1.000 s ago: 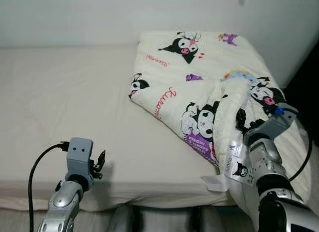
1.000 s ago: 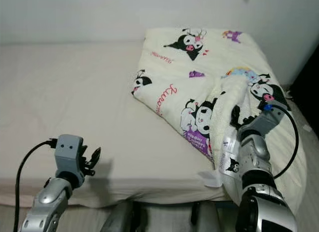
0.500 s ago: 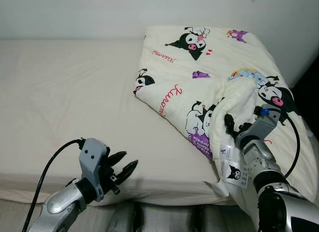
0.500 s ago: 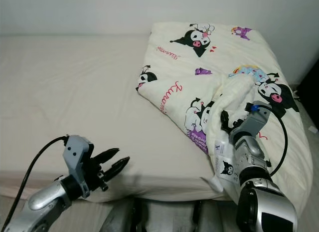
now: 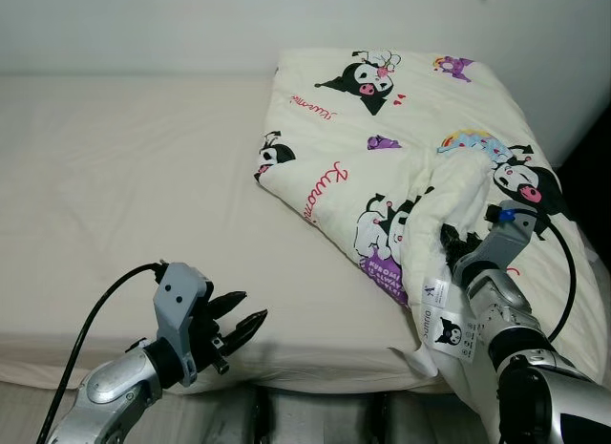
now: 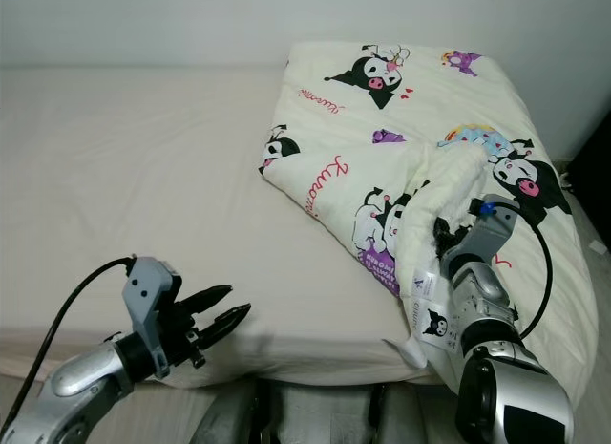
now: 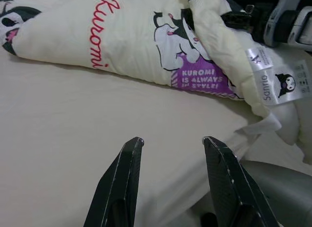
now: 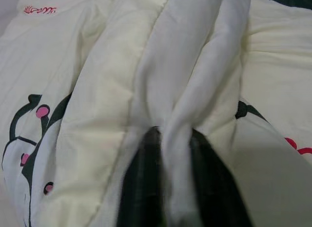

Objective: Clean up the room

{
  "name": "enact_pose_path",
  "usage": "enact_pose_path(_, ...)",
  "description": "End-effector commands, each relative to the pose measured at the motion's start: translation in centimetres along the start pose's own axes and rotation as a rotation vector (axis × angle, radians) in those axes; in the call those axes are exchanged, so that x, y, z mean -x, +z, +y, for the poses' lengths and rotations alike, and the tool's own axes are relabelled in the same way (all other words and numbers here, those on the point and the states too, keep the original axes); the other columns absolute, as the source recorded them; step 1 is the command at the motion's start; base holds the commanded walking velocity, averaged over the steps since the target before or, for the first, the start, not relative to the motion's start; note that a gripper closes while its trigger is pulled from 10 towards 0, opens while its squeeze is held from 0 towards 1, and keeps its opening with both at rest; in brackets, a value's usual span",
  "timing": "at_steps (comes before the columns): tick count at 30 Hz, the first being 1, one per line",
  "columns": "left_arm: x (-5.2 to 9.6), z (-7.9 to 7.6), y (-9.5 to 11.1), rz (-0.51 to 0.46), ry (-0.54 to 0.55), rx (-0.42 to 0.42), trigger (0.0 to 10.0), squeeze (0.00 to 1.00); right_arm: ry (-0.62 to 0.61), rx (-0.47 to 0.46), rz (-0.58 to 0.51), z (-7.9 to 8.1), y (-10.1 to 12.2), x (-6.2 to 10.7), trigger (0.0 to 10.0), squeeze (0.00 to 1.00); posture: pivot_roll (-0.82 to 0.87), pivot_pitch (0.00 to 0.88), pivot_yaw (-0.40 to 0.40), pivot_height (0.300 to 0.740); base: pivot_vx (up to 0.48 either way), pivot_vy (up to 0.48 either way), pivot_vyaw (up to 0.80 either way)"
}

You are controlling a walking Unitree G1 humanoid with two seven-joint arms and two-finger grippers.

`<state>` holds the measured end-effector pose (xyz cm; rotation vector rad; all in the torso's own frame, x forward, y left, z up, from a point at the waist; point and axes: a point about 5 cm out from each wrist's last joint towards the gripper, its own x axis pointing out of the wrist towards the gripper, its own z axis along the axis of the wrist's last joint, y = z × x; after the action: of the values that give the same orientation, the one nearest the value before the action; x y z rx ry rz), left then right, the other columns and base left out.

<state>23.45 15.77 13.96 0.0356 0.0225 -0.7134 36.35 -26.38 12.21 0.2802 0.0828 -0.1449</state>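
A cream blanket [image 5: 401, 138] printed with black cartoon characters and purple patches lies folded over on the right half of a bed [image 5: 124, 177]. My right gripper [image 5: 451, 242] is shut on a bunched fold of the blanket near its front edge; in the right wrist view the fold [image 8: 185, 114] is pinched between the two black fingers [image 8: 141, 188]. My left gripper [image 5: 246, 320] hovers open above the bed's front edge, left of the blanket. In the left wrist view its fingers [image 7: 122, 183] point at the blanket's purple patch [image 7: 200, 80].
The bed's beige sheet [image 6: 143, 167] stretches out to the left. White labels [image 5: 439, 315] hang from the blanket's corner over the front edge. A white wall [image 5: 191, 24] runs behind the bed, and a dark gap [image 5: 592, 148] lies at the far right.
The view shifted a second ago as the camera moved. My left gripper came forward and opened over the bed's front edge. My right gripper stays shut on the blanket fold.
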Motion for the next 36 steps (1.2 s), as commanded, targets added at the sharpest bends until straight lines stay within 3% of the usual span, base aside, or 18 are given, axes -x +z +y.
enact_pose_path(1,0.5,0.8,-0.2,0.024,0.029,-0.01,10.0,0.0,0.029,0.033,0.03,0.2,-0.6,0.1,0.0,0.0,0.17,0.204,0.004,0.608,0.0,0.0,0.0)
enact_pose_path(9,1.3,2.3,0.3,-0.001,0.09,-0.005,10.0,0.0,0.167,0.105,0.049,2.4,-1.2,-0.1,0.0,0.0,0.16,0.197,-0.006,0.608,0.0,0.0,0.0)
enact_pose_path(11,1.8,2.6,0.7,0.0,0.075,-0.008,10.0,0.0,0.312,0.166,0.065,4.9,-1.9,-0.1,0.0,0.0,0.15,0.197,-0.012,0.608,0.0,0.0,0.0)
enact_pose_path(12,1.8,2.6,0.7,0.0,0.075,-0.008,10.0,0.0,0.312,0.166,0.065,4.9,-1.9,-0.1,0.0,0.0,0.15,0.197,-0.012,0.608,0.0,0.0,0.0)
enact_pose_path(13,1.9,2.7,0.8,-0.002,0.074,-0.013,10.0,0.0,0.384,0.195,0.073,6.0,-2.2,0.0,0.0,0.0,0.15,0.197,-0.013,0.608,0.0,0.0,0.0)
enact_pose_path(15,1.9,2.7,0.8,-0.002,0.074,-0.013,10.0,0.0,0.384,0.195,0.073,6.0,-2.2,0.0,0.0,0.0,0.15,0.197,-0.013,0.608,0.0,0.0,0.0)
enact_pose_path(17,2.1,3.4,1.3,-0.021,0.11,-0.023,10.0,0.0,0.551,0.257,0.098,8.5,-3.3,0.5,0.0,0.0,0.15,0.196,-0.026,0.608,0.0,0.0,0.0)
enact_pose_path(22,2.3,4.0,1.6,-0.044,0.151,-0.021,10.0,0.0,0.684,0.298,0.124,10.2,-4.5,1.2,0.0,0.0,0.15,0.195,-0.028,0.608,0.0,0.0,0.0)
enact_pose_path(24,2.5,4.7,1.9,-0.068,0.206,-0.02,10.0,0.0,0.792,0.329,0.152,11.6,-5.7,2.0,0.0,0.0,0.15,0.194,-0.031,0.608,0.0,0.0,0.0)
enact_pose_path(27,2.7,5.4,2.1,-0.089,0.273,-0.025,10.0,0.0,0.842,0.349,0.168,12.1,-6.3,2.4,0.0,0.0,0.15,0.194,-0.032,0.608,0.0,0.0,0.0)
enact_pose_path(28,3.2,7.0,2.5,-0.129,0.4,-0.033,10.0,0.0,0.924,0.374,0.194,12.9,-7.4,3.3,0.0,0.0,0.15,0.194,-0.033,0.608,0.0,0.0,0.0)
enact_pose_path(30,3.7,8.1,2.9,-0.159,0.489,-0.039,10.0,0.0,0.99,0.39,0.214,13.5,-8.3,4.1,0.0,0.0,0.15,0.194,-0.034,0.608,0.0,0.0,0.0)
enact_pose_path(36,4.1,8.8,3.5,-0.189,0.521,-0.042,10.0,0.0,1.151,0.426,0.267,14.7,-10.2,6.0,0.0,0.0,0.15,0.194,-0.035,0.608,0.0,0.0,0.0)
